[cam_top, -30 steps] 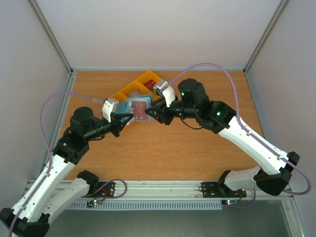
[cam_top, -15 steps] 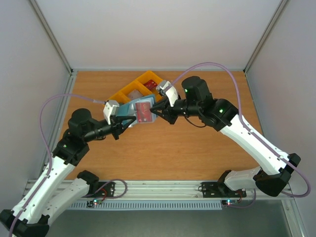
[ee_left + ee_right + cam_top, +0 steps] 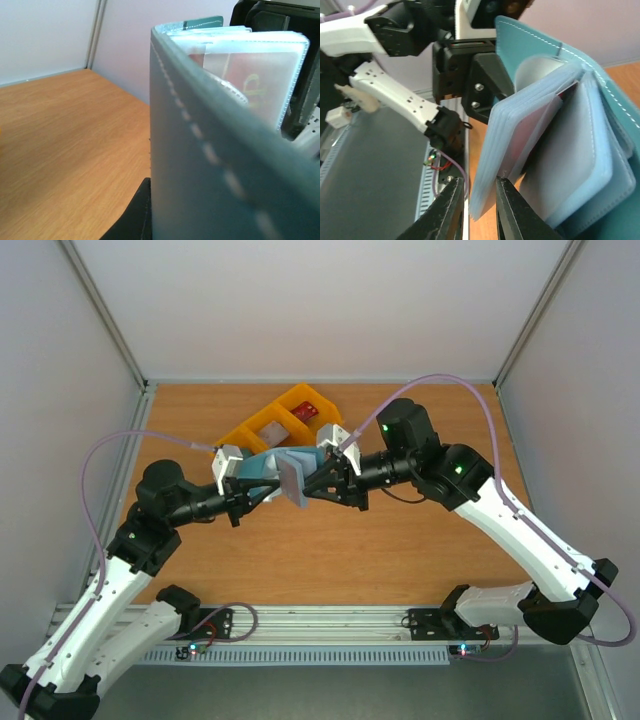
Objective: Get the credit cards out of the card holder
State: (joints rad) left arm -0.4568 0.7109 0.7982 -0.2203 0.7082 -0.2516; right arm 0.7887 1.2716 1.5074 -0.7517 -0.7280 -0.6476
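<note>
The dusty-blue card holder [image 3: 262,466] hangs open above the table between both grippers. My left gripper [image 3: 248,490] is shut on its cover [image 3: 200,175]; one black finger [image 3: 134,220] shows. My right gripper [image 3: 306,486] is nearly closed on the lower edge of its stack of clear sleeves [image 3: 487,200], which sits between the fingertips [image 3: 480,212]. A red card [image 3: 250,80] sits in a sleeve and shows as a red sliver in the right wrist view [image 3: 568,90]. The cover's teal-green stitched edge [image 3: 202,22] sticks up behind. A whitish-grey card is in a compartment of the yellow bins.
Yellow plastic bins [image 3: 262,426] stand just behind the card holder, with a red item [image 3: 306,412] in one far compartment. Bare wooden table [image 3: 400,550] lies in front and to the right. Grey walls close the sides and back.
The right gripper has turned and swung the sleeve leaf from lying flat to standing on edge. The left gripper has moved slightly right, still holding the cover.
</note>
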